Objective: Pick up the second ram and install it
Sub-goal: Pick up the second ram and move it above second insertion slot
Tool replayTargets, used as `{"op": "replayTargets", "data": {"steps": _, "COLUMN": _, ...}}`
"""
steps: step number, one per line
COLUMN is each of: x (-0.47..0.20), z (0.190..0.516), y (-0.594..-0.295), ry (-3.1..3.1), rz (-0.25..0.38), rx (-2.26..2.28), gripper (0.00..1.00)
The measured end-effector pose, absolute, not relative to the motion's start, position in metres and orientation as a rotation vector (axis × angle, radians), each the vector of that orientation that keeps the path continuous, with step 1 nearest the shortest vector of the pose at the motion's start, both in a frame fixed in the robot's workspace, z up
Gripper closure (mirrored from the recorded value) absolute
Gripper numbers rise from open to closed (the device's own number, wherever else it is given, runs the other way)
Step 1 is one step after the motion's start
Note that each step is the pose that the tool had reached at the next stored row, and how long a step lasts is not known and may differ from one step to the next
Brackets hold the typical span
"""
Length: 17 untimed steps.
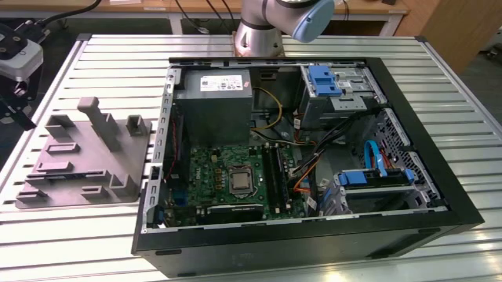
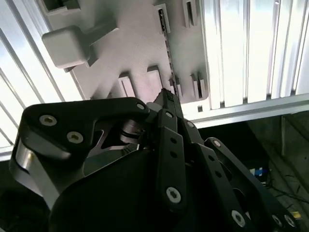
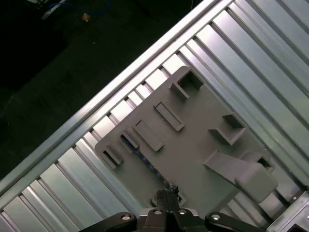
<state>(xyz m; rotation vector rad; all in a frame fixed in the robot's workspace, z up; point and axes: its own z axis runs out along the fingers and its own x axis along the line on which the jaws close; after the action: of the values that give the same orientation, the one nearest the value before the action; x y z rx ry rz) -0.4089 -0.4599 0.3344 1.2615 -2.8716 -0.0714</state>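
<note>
A ram stick (image 3: 143, 159) stands on edge in a slot of the grey fixture plate (image 3: 198, 140); in the second wrist view it is the thin dark strip (image 2: 162, 21) on the plate (image 2: 130, 43). My gripper (image 3: 167, 192) hangs well above the plate with its fingertips over one end of the stick. In both wrist views the fingers lie together, shut, with nothing between them (image 2: 167, 96). The open computer case (image 1: 424, 176) lies to the exterior view's right of the plate (image 1: 79, 158). Its motherboard's ram slots (image 1: 274, 170) run beside the processor socket (image 1: 237, 179).
The plate carries raised holders and a tall post (image 1: 98, 117). The case holds a power supply (image 1: 211, 106), blue drive bays (image 1: 323, 81) and loose cables (image 1: 314, 158). All sit on a slatted aluminium table (image 1: 439, 64), whose edge (image 3: 96, 101) runs close to the plate.
</note>
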Motion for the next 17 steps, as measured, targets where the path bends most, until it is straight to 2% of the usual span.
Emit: {"op": "replayTargets", "data": {"steps": 17, "x": -0.4089, "z": 0.3312, "y": -0.4599, "ry": -2.637, "rz": -0.069, "rx": 1.686, "gripper": 0.90}}
